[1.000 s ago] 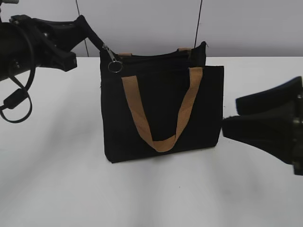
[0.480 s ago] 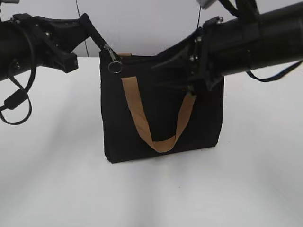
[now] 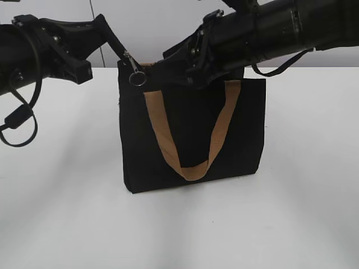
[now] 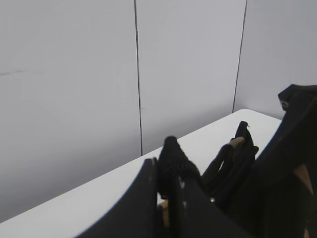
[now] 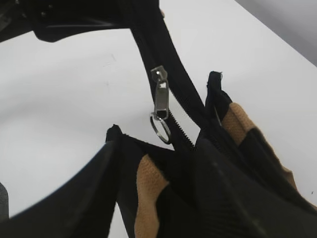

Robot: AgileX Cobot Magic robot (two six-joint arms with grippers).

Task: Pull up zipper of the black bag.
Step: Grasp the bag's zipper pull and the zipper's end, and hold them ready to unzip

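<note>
The black bag point(image 3: 190, 134) stands upright on the white table with a tan handle point(image 3: 190, 168) hanging down its front. The zipper pull point(image 3: 132, 66) with its silvery ring hangs at the bag's top left corner. It also shows in the right wrist view point(image 5: 161, 96). My left gripper point(image 3: 105, 29) is shut on the black strip at the zipper's end point(image 4: 171, 156) and holds it up and to the left. My right gripper point(image 3: 161, 70) reaches across the bag's top from the right. It is open point(image 5: 158, 148), just short of the pull, with the bag's edge and a tan handle between its fingers.
The white table point(image 3: 61, 196) runs to a pale grey panelled wall point(image 3: 168, 22) behind the bag. A black cable loop point(image 3: 17, 120) hangs under my left arm.
My right arm has swung up from the lower right and across the bag's top, leftward to the zipper pull. The left gripper and the bag have not moved.
</note>
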